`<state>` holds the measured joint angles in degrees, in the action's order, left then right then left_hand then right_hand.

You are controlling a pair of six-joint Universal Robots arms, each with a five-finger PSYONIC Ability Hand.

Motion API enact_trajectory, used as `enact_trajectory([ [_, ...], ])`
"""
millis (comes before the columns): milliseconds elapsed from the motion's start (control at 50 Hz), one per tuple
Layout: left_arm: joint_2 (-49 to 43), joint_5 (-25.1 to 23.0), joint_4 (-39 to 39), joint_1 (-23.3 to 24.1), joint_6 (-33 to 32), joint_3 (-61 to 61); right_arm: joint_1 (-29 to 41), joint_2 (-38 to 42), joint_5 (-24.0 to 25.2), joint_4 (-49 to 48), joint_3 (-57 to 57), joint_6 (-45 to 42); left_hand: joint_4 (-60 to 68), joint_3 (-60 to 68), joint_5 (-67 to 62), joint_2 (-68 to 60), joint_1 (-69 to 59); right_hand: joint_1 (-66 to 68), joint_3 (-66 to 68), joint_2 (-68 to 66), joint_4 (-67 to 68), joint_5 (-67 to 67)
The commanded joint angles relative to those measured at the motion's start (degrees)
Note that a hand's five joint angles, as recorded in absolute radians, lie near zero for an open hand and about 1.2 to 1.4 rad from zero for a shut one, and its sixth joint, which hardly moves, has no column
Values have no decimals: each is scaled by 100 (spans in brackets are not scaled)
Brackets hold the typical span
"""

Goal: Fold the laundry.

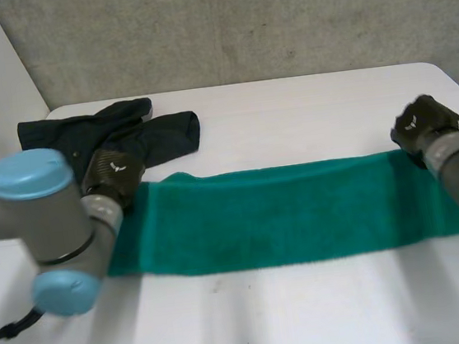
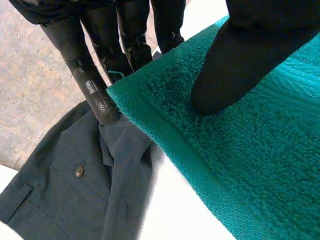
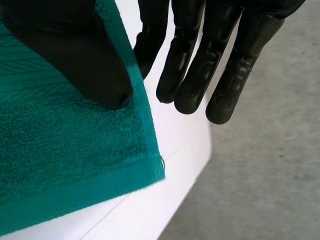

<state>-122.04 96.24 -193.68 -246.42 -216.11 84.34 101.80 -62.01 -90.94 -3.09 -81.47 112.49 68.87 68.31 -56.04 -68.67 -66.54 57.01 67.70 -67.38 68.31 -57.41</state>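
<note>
A green towel (image 1: 284,211) lies as a long flat strip across the white table (image 1: 313,320). My left hand (image 1: 113,173) is at its far left corner. There the thumb (image 2: 235,65) presses on top of the towel (image 2: 250,165) and the straight fingers (image 2: 95,85) reach under the corner's edge, pinching it. My right hand (image 1: 423,123) is at the far right corner. Its thumb (image 3: 85,65) lies on the towel (image 3: 60,160) at the long far edge, and its straight fingers (image 3: 195,70) pass just under and beyond that edge.
A crumpled dark garment (image 1: 125,130) with a button (image 2: 79,172) lies at the back left, touching the towel's corner beside my left hand. The table's right edge (image 3: 200,165) runs close to the right hand. Bare table stretches in front of the towel.
</note>
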Motion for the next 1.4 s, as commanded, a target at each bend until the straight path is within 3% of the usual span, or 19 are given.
enact_trajectory([
  [20, -1426, 396, -90, 191, -36, -1700, 121, 1250, -82, -850, 1237, -60, 1113, 1169, -1396, -1133, -1346, 2299, 1230, -1262, 1169, -1259],
  [180, -2042, 413, -829, 235, -212, -2352, 183, 2253, -152, -1141, 2301, -104, 1113, 1169, -1396, -1133, -1346, 2055, 986, -1019, 925, -1015],
  [200, -2051, 396, -881, 252, -229, -2335, 183, 2307, -178, -1132, 2338, -95, 1113, 1169, -1396, -1133, -1346, -579, -1648, 1615, -1709, 1618],
  [240, -2051, 396, -1048, 305, -273, -2238, 192, 2342, -249, -1132, 2373, -104, -4160, -4104, 3877, 4140, 3927, -4701, -5770, 5738, -5831, 5741],
  [260, -2034, 404, -1101, 331, -282, -2186, 183, 2334, -327, -1115, 2390, -78, -5715, -5659, 5432, 5695, 5483, -4701, -5770, 5738, -5831, 5741],
  [280, -2008, 396, -1154, 367, -274, -2124, 183, 2299, -372, -1115, 2382, -52, -5887, -5831, 5604, 5867, 5654, -4701, -5770, 5738, -5831, 5741],
  [380, -1640, 387, -1654, 577, -247, -1651, 174, 1825, -460, -1080, 2084, 518, -5887, -5831, 5604, 5867, 5654, -4701, -5770, 5738, -5831, 5741],
  [460, -1121, 404, -1761, 604, -195, -1062, 121, 930, -399, -1001, 1390, 1344, -5887, -5831, 5604, 5867, 5654, -4701, -5770, 5738, -5831, 5741],
  [540, -418, 404, -1761, 604, -159, -306, -1, 76, -101, -598, 661, 1996, -5887, -5831, 5604, 5867, 5654, -4701, -5770, 5738, -5831, 5741],
  [640, 417, 387, -1805, 604, 174, 643, -747, -381, 829, 674, -173, 2269, -5887, -5831, 5604, 5867, 5654, -4701, -5770, 5738, -5831, 5741],
  [720, 805, 343, -1822, 613, 780, 1198, -1187, -426, 1419, 1073, -666, 2313, -5887, -5831, 5604, 5867, 5654, -3990, -5059, 5027, -5121, 5030],
  [820, 884, 237, -1822, 622, 1361, 1462, -1601, -426, 1772, 706, -1151, 2348, -5882, -5826, 5599, 5862, 5650, -3231, -4300, 4268, -4362, 4271],
  [960, 770, 229, -1822, 595, 1475, 1462, -1795, -102, 1904, -269, -1432, 2339, -5882, -5826, 5599, 5862, 5650, -2290, -3359, 3326, -3420, 3330],
  [1100, 726, 229, -1822, 595, 1484, 1480, -1786, 224, 1913, -587, -1380, 2322, -5887, -5831, 5604, 5867, 5654, -1212, -2281, 2248, -2342, 2252],
  [1160, 726, 229, -1822, 595, 1484, 1480, -1777, 330, 1913, -596, -1345, 2269, -5887, -5831, 5604, 5867, 5654, -189, -1258, 1225, -1319, 1228],
  [1200, 726, 229, -1822, 595, 1493, 1480, -1786, 365, 1913, -605, -1318, 2269, -5887, -5831, 5604, 5867, 5654, 2289, 1220, -1253, 1159, -1249],
  [1400, 735, 229, -1822, 604, 1493, 1506, -2067, 251, 1852, -605, -1274, 2313, -5887, -5831, 5604, 5867, 5654, 2299, 1230, -1262, 1169, -1259],
])
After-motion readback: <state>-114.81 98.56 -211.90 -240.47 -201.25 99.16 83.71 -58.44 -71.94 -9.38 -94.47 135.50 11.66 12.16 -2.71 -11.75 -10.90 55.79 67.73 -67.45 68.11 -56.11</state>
